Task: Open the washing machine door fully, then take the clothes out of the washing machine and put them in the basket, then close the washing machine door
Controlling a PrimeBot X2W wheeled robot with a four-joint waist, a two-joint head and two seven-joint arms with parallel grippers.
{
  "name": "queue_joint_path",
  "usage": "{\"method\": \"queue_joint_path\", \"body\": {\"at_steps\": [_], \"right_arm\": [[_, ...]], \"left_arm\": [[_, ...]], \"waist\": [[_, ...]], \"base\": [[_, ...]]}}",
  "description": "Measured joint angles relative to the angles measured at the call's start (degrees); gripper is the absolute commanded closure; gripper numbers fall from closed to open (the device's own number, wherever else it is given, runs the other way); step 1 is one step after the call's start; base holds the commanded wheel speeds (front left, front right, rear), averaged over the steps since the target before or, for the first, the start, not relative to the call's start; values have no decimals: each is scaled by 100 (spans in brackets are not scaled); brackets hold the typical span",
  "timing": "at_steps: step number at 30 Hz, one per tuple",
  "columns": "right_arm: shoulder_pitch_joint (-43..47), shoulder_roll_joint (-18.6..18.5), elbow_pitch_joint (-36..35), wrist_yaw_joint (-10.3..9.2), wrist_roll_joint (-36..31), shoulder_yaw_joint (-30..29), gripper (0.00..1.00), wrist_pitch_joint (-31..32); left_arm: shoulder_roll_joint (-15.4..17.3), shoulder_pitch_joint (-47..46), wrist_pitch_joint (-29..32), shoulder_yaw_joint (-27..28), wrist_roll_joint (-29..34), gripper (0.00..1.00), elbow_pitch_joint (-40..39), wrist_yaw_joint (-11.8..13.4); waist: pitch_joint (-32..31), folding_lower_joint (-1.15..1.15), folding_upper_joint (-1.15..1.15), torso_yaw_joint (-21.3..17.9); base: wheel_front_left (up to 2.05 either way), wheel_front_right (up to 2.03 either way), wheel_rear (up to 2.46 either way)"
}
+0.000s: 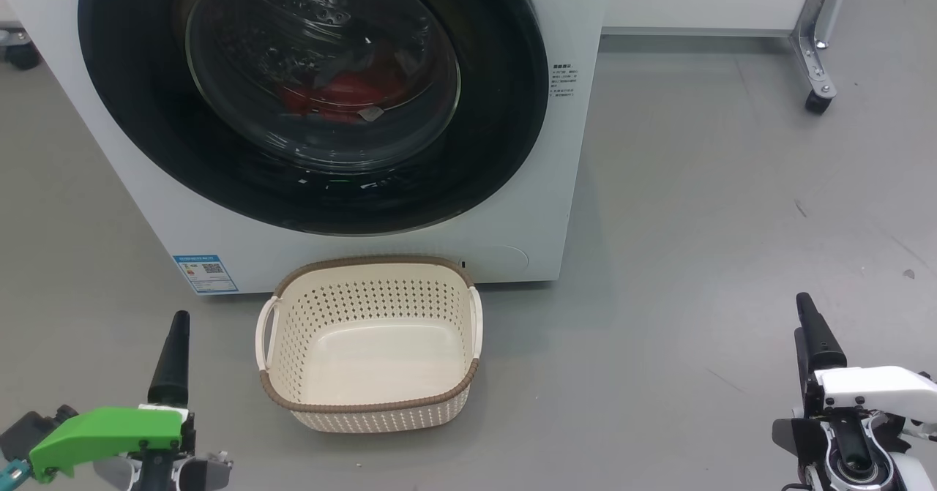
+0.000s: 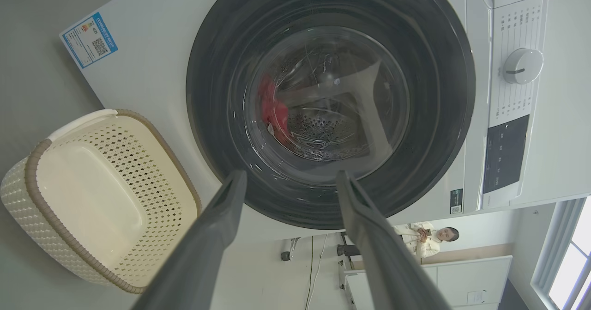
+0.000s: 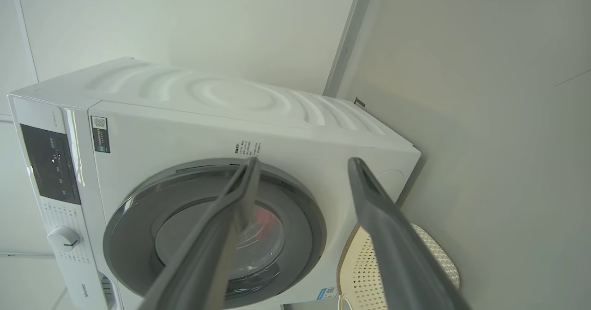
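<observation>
One washing machine (image 1: pixel 567 184) is standing on the grey floor (image 1: pixel 732 220), and its one washing machine door (image 1: pixel 146 132) is sitting shut against the front, black rim flush with the white panel. Behind the glass bowl the clothes (image 1: pixel 337 96) are lying in a single red heap low in the drum, with one small pale label (image 1: pixel 370 114) showing; how many garments are making up the heap cannot be told through the glass. One basket (image 1: pixel 366 407) is resting on the floor just in front of the machine, below the door, holding nothing, its two side handles (image 1: pixel 266 330) showing at either end. One blue sticker (image 1: pixel 206 274) is sitting at the machine's lower front corner, and in the left wrist view one round dial (image 2: pixel 522 66) is showing on the control panel. The left gripper (image 2: pixel 291 176) is hovering with its two fingers spread apart and gripping nothing, pointing at the door. The right gripper (image 3: pixel 303 161) is likewise hanging with its two fingers parted around nothing, off to the machine's side. One person (image 2: pixel 427 236) is sitting in the background.
</observation>
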Motion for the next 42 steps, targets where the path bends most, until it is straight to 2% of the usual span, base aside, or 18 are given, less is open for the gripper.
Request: {"method": "queue_joint_path", "body": {"at_steps": [14,19,28,42], "right_arm": [[-82,-313,-7,1,-1288,500,0,-303],[-88,-436,11,-8,-1872,704,0,-376],[-137,-566,-14,-202,-2920,1012,0,-578],[-186,-614,-13,-354,-4175,1496,0,-856]], "left_arm": [[378,-24,-325,-506,1522,0,-85,7],[492,-30,-428,-700,2104,0,-116,105],[626,-46,-604,-1038,3021,0,-133,302],[721,-57,-896,-1456,4175,0,-119,557]], "waist": [[-43,0,0,3],[-65,0,0,6],[-94,0,0,7],[-110,0,0,-1]], "base": [[0,0,0],[0,0,0],[0,0,0],[0,0,0]]}}
